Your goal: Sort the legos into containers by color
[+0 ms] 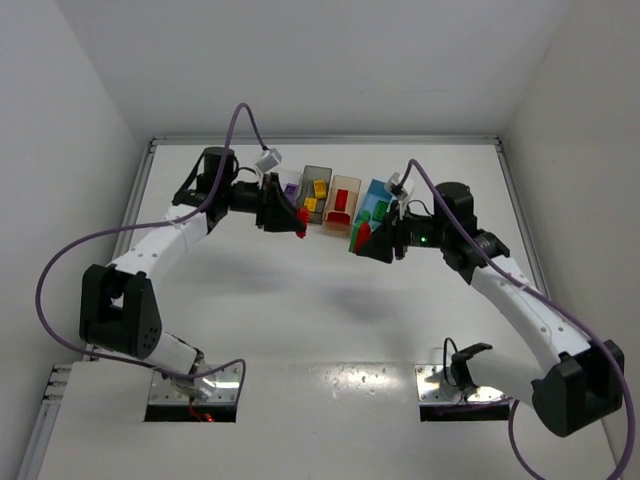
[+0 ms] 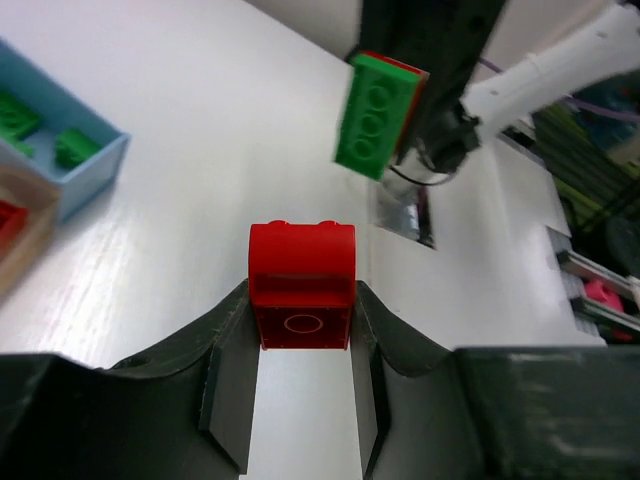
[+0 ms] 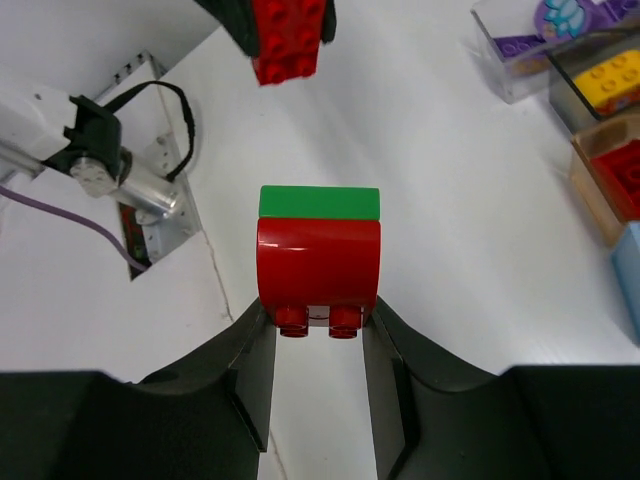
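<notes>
On the left, our left jaws pinch a red brick (image 2: pixel 301 283) above the worktop (image 1: pixel 330 330), near the tan bin (image 1: pixel 347 182). On the right, our right jaws clamp a red-and-green cluster (image 3: pixel 319 258) close by; we judge the arms could collide, or the unsplit cluster could land whole in one bin.
</notes>
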### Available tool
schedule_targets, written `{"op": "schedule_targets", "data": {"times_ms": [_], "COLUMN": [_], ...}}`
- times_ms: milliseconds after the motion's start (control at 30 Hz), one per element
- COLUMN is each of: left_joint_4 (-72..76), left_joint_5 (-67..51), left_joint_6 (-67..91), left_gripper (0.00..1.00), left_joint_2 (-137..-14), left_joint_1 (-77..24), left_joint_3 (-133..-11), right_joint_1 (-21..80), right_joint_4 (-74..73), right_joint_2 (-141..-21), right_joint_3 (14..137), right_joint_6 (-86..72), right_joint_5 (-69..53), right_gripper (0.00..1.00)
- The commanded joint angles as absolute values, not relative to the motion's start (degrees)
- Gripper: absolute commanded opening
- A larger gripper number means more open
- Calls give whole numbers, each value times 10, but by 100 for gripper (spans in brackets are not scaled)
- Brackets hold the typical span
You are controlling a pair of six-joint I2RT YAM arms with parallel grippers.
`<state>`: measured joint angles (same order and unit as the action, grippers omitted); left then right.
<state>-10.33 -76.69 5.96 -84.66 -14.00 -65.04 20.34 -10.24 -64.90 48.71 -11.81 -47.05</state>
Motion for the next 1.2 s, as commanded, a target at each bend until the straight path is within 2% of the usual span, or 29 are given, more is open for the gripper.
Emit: {"op": "schedule_targets", "data": {"times_ms": [0,33,133,233,267,433,633,733,767,833,967,1000,1033,1167], "left_joint_4": [-97,-97,-75,-75,-75,-69,-75,-81,-81,-81,20,107,156,357], "left_joint_5": [-656,-563,-445,-388,-366,-312,-259,-248,-254,-301,-451,-480,-546,-707], "left_joint_6": [28,28,48,77,84,124,130,118,118,125,183,210,274,486], "left_gripper": [7,7,7,9,15,23,37,53,64,71,76,78,78,78], "left_joint_2": [-862,-868,-923,-1011,-1035,-1177,-1254,-1280,-1285,-1285,-1210,-1187,-1146,-1106], "left_joint_1": [-162,-173,-213,-235,-243,-250,-256,-256,-256,-256,-239,-229,-219,-213], "left_joint_3": [-692,-703,-751,-827,-846,-956,-1029,-1055,-1061,-1061,-984,-954,-899,-825], "right_joint_1": [183,171,146,117,105,79,55,50,50,50,57,57,57,57], "right_joint_4": [-134,-143,-162,-180,-180,-180,-186,-186,-179,-174,-169,-169,-169,-162], "right_joint_2": [-612,-605,-587,-581,-581,-581,-587,-598,-603,-617,-655,-664,-673,-724], "right_joint_3": [467,467,467,474,474,485,509,514,519,519,532,539,539,571], "right_joint_6": [-92,-92,-92,-87,-87,-87,-87,-87,-87,-87,-77,-70,-70,-63], "right_joint_5": [-429,-424,-411,-406,-406,-406,-417,-430,-438,-453,-503,-515,-525,-590], "right_gripper": [0,0,0,0,0,0,0,0,0,0,0,0,0,0]}}
